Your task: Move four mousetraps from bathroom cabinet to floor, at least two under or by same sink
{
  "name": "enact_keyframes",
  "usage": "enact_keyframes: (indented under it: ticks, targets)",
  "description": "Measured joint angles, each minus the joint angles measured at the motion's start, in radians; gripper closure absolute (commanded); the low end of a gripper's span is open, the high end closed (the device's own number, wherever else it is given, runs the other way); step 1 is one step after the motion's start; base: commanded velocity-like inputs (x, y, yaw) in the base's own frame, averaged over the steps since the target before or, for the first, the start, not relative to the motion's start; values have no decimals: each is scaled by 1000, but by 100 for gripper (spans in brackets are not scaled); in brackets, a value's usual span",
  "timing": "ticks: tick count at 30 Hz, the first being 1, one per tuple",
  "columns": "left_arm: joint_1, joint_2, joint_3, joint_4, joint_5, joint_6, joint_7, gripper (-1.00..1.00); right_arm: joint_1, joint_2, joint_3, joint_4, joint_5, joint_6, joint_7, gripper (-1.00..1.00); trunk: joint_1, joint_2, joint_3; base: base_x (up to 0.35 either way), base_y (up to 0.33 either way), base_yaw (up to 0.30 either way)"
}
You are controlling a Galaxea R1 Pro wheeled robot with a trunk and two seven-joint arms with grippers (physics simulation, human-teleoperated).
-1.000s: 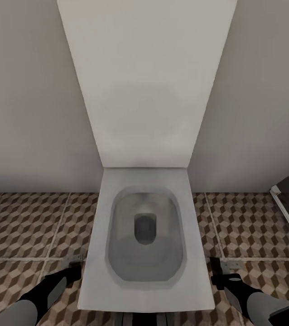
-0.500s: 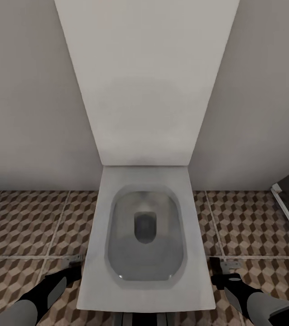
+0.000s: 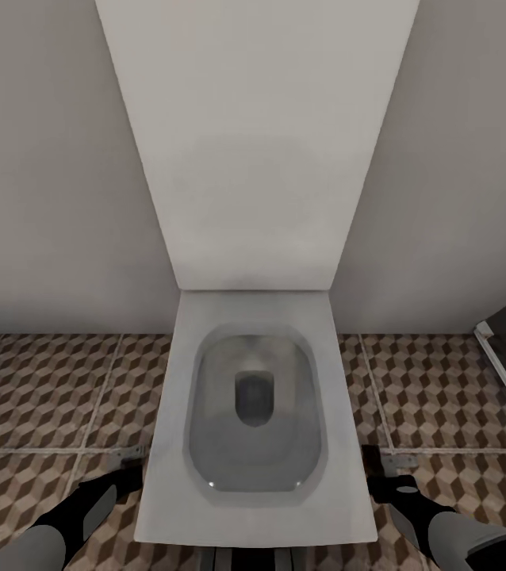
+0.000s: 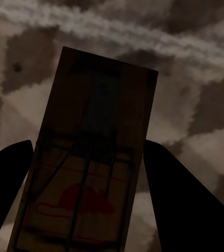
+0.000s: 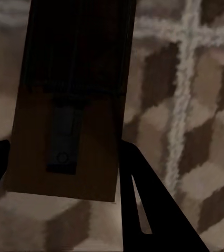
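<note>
Mousetraps sit one in each claw, low over the tiled floor [image 3: 39,396] on either side of a white toilet [image 3: 253,507]. In the left wrist view, the left claw [image 4: 85,210] has its two dark fingers [image 4: 4,189] pressed against the long edges of a wooden mousetrap [image 4: 91,168], so it is clamped on the trap; the board sticks out past the fingertips, with wire parts and a red mouse print on the end nearest the palm. In the head view that claw [image 3: 122,468] hangs just beside the toilet's left edge, the trap's pale end showing at its tip.

The right claw [image 5: 64,173] likewise grips a second mousetrap [image 5: 72,105] between its fingers [image 5: 154,210], the board reaching forward beyond them, a dark metal piece on its face. Below it lie cube-patterned tiles crossed by pale grout lines. In the head view this claw [image 3: 380,476] hangs just beside the toilet's right edge. Whether either trap touches the tiles cannot be told.
</note>
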Motion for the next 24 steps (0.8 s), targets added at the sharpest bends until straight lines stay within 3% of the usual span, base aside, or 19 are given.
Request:
enact_keyframes:
  ticks: [24]
  targets:
    - [0, 0, 0, 0, 0, 0, 0, 100, 20, 3, 0, 1, -1, -70, -8, 100, 1, 0, -8, 0, 0, 0]
